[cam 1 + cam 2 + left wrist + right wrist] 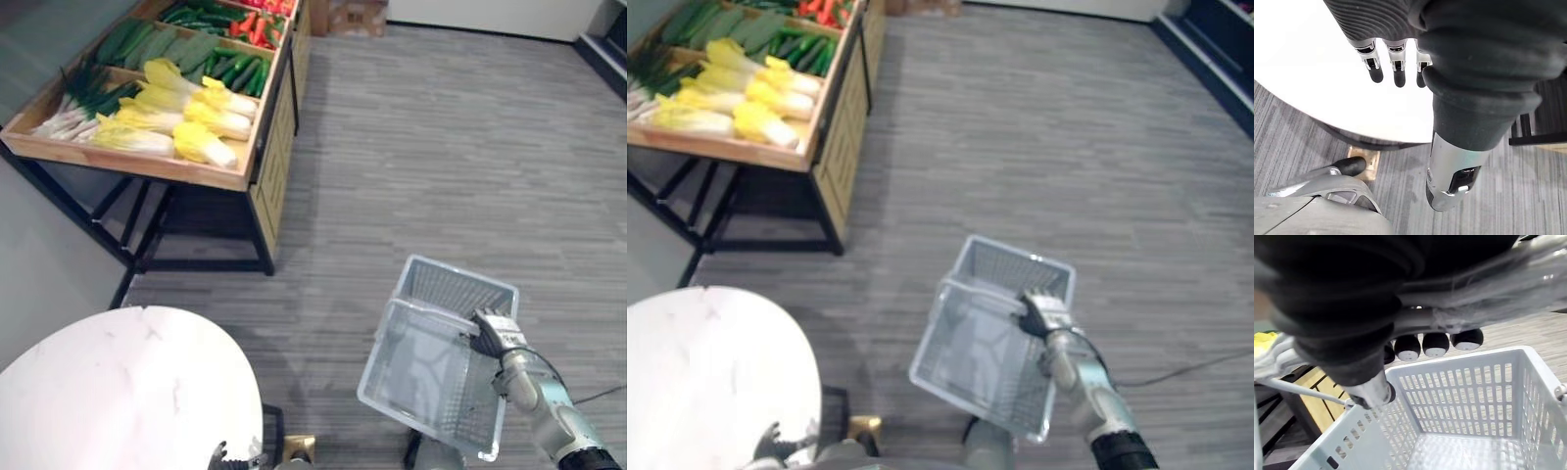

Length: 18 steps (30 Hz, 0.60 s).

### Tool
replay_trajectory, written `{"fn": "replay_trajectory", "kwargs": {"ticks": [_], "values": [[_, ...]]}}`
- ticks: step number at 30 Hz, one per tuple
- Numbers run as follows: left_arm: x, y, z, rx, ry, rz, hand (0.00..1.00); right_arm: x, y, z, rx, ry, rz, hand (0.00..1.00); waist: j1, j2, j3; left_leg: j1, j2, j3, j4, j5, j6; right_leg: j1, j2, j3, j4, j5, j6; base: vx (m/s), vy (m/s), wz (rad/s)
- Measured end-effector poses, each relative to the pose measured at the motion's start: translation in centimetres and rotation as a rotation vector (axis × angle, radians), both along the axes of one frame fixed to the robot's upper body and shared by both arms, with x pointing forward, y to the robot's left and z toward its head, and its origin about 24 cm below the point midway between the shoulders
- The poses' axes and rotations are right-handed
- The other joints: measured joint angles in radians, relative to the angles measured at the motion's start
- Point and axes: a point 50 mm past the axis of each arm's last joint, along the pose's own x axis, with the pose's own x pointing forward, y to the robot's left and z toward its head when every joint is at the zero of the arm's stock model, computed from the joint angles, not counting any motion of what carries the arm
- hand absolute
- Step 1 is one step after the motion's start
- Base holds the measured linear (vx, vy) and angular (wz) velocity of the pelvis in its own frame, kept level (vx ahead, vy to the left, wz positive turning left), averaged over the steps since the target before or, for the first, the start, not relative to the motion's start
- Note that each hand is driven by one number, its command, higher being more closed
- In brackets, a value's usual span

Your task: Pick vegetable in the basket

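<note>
At 5 o'clock in the head view, the R hand (pixel 498 333) had its fingers curled round the basket (pixel 460 289) handle. It held the basket up w/ the open top facing the ceiling, prob. so veg can drop straight in. The wrist view agreed: dark fingertips (pixel 1435 343) hooked over the grip, w/ mesh walls and a bare bottom below them. No veg inside as far as I could see. The basket hung a bit tilted, its far wall toward 12.

The veg lay on the wooden stand (pixel 196 174) at 10–11 o'clock, well apart from the R hand and basket, w/ bare floor between. They were sorted by kind, display-fashion. In the front row, yellow-white cabbages (pixel 186 122) lay on their sides, leafy ends toward 9–10. Scallions (pixel 83 103) were at their 9, green cukes (pixel 240 69) behind at 12–1, and red veg (pixel 257 27) beyond those. The cabbages nearest the front lip looked the simplest pick, in my judgement.

The L hand (pixel 1397 63) hung at 7 o'clock over the round white table (pixel 118 382), fingers straight and relaxed, holding nothing, so prob. free for the pick. The veg sat at about 11–12 from it, also well apart and beyond reach by my read. The robot would need to close on the stand first. Task barely begun.
</note>
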Motion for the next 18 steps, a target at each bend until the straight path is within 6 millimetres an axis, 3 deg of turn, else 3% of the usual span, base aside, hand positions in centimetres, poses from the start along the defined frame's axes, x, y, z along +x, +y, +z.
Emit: {"fn": "replay_trajectory", "kwargs": {"ticks": [2,3,4,5,6,7,10,12,13,14,15,18], "values": [[-0.1,0.2,0.0,0.005,0.01,0.003,0.0,-0.2,-0.1,-0.2,-0.02,0.009,-0.011,1.0,0.002,-0.014,-0.006,0.023,0.019,-0.013,0.0,0.01,-0.057,0.013,-0.006,0.02,-0.057,0.023,0.025,0.26,-0.509,0.24],[-0.3,0.9,0.1,0.023,0.013,0.008,0.0,-0.6,-0.1,-0.6,-0.019,0.023,-0.027,1.0,0.0,-0.048,-0.019,0.047,0.019,-0.029,-0.007,0.011,-0.097,0.048,-0.011,0.019,-0.086,0.032,0.038,0.27,-0.522,0.44],[-0.5,1.1,0.1,0.025,0.02,0.016,0.0,-0.8,-0.1,-0.9,-0.015,0.031,-0.038,1.0,0.0,-0.056,-0.021,0.062,0.019,-0.043,-0.014,0.012,-0.117,0.059,-0.014,0.024,-0.085,0.098,0.089,0.26,-0.471,0.47],[-0.2,-1.0,-0.4,-0.032,0.018,0.028,0.0,-1.0,-1.4,-0.8,-0.042,0.041,-0.08,1.0,0.003,0.019,-0.029,0.082,0.083,-0.059,-0.037,0.035,-0.133,0.067,0.039,-0.031,-0.037,0.044,0.064,0.25,-0.381,0.27],[-0.3,-2.4,-0.6,-0.068,0.009,0.034,0.0,-0.9,-2.0,-0.4,-0.065,0.034,-0.091,1.0,0.005,0.073,-0.042,0.078,0.132,-0.075,-0.033,0.071,-0.167,0.057,0.078,-0.049,0.005,-0.011,0.052,0.23,-0.328,0.15],[-0.2,-2.8,-0.7,-0.079,0.007,0.035,0.0,-0.8,-2.1,-0.3,-0.071,0.032,-0.094,1.0,0.005,0.088,-0.043,0.073,0.149,-0.088,-0.017,0.087,-0.171,0.058,0.087,-0.058,0.023,-0.034,0.045,0.24,-0.343,0.23],[-0.6,-2.9,-0.8,-0.09,0.009,0.077,0.0,-0.8,-2.3,-0.2,-0.076,0.03,-0.096,1.0,-0.01,0.086,-0.045,-0.031,0.193,-0.169,0.183,0.203,-0.146,0.087,0.086,-0.106,0.094,-0.125,0.022,0.26,-0.388,0.37],[-1.1,-2.6,-0.7,-0.086,0.009,0.1,0.0,-0.8,-2.2,-0.2,-0.08,0.033,-0.089,1.0,-0.009,0.084,-0.043,-0.101,0.26,-0.118,0.344,0.352,-0.024,0.177,0.121,-0.146,0.04,-0.146,0.004,0.29,-0.39,0.28],[-1.2,-2.6,-0.7,-0.085,0.008,0.103,0.0,-0.8,-2.2,-0.2,-0.079,0.034,-0.086,1.0,-0.005,0.08,-0.041,-0.12,0.282,-0.089,0.385,0.378,-0.003,0.209,0.132,-0.151,0.012,-0.145,-0.002,0.27,-0.372,0.13],[-1.3,-2.3,-0.6,-0.087,-0.003,0.126,0.0,-0.8,-2.3,-0.1,-0.084,0.032,-0.086,1.0,0.007,0.073,-0.037,-0.156,0.296,-0.041,0.498,0.338,0.005,0.257,0.144,-0.16,-0.034,-0.152,-0.013,0.24,-0.338,0.15],[-1.3,-2.3,-0.6,-0.089,-0.01,0.132,0.0,-0.7,-2.5,0.0,-0.09,0.029,-0.086,1.0,0.008,0.071,-0.036,-0.194,0.286,-0.009,0.592,0.256,0.011,0.297,0.15,-0.175,-0.068,-0.154,-0.017,0.24,-0.345,0.16],[-1.0,-2.3,-0.4,-0.093,-0.029,0.122,0.0,-0.2,-2.8,0.5,-0.101,0.015,-0.086,1.0,0.017,0.067,-0.036,-0.268,0.222,0.098,0.636,0.14,0.026,0.353,0.171,-0.193,-0.131,-0.155,-0.018,0.18,-0.164,0.11]]}}
